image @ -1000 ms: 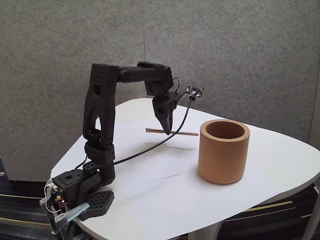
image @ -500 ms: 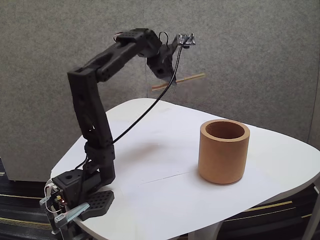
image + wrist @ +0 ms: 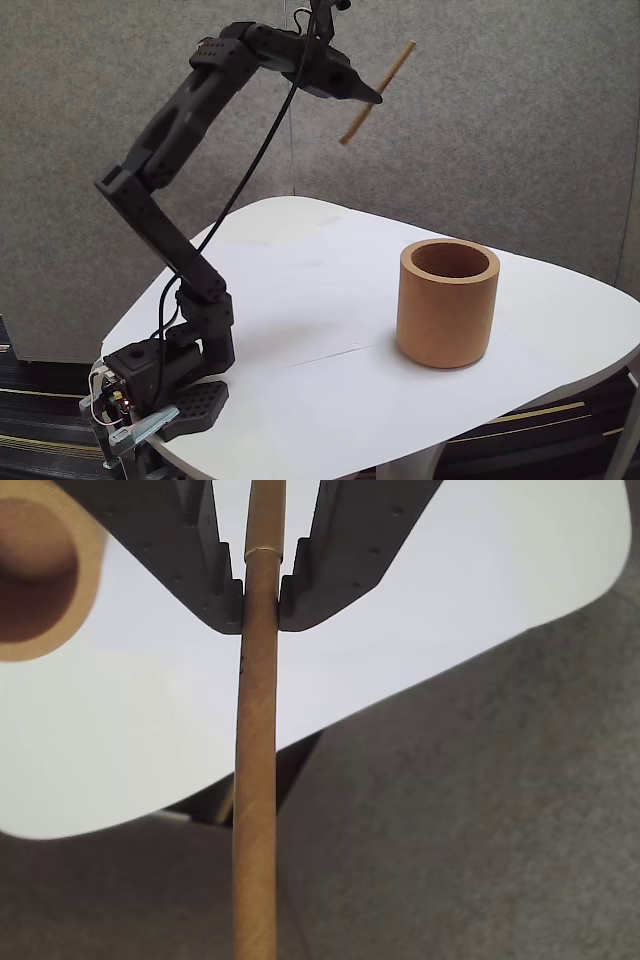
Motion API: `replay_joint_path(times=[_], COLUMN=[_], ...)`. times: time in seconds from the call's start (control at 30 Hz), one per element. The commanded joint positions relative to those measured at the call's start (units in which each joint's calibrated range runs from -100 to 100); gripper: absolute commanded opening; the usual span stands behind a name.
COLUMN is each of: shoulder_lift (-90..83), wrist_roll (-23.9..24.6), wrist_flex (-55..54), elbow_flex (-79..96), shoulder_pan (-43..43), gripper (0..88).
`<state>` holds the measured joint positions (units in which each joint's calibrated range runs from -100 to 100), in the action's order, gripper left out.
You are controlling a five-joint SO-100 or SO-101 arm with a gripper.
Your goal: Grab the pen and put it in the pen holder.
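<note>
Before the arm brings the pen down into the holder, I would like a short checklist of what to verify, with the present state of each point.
1. Pen held: ok. In the wrist view the gripper has its jaws closed on both sides of the pen.
2. Pen clear of the table: ok, it is high in the air in the fixed view.
3. Pen upright for insertion: not ok, it is tilted.
4. Pen above the pen holder opening: not ok, the holder stands lower and to the right in the fixed view.
5. Holder upright, mouth open: ok.
6. Holder empty inside: cannot tell, the bottom is hidden.
</note>
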<state>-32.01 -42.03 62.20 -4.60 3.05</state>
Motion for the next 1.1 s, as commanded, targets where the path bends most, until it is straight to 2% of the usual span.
replay_joint_path(times=[0.0, 0.27, 0.5, 0.7, 0.87, 1.07], shoulder_lift=[-1.8, -1.8, -7.6, -13.1, -14.2, -14.0], wrist_roll=[-4.5, -7.0, -8.5, -10.6, -12.4, -14.2], wrist_flex=[-0.8, -3.3, -28.0, -38.6, -51.8, -60.1], elbow_flex=[-2.6, 1.7, 27.3, 44.2, 54.8, 56.8], shoulder_pan=[4.1, 9.0, 12.0, 12.0, 12.6, 15.8], gripper=[0.6, 0.6, 0.6, 0.6, 0.6, 0.6])
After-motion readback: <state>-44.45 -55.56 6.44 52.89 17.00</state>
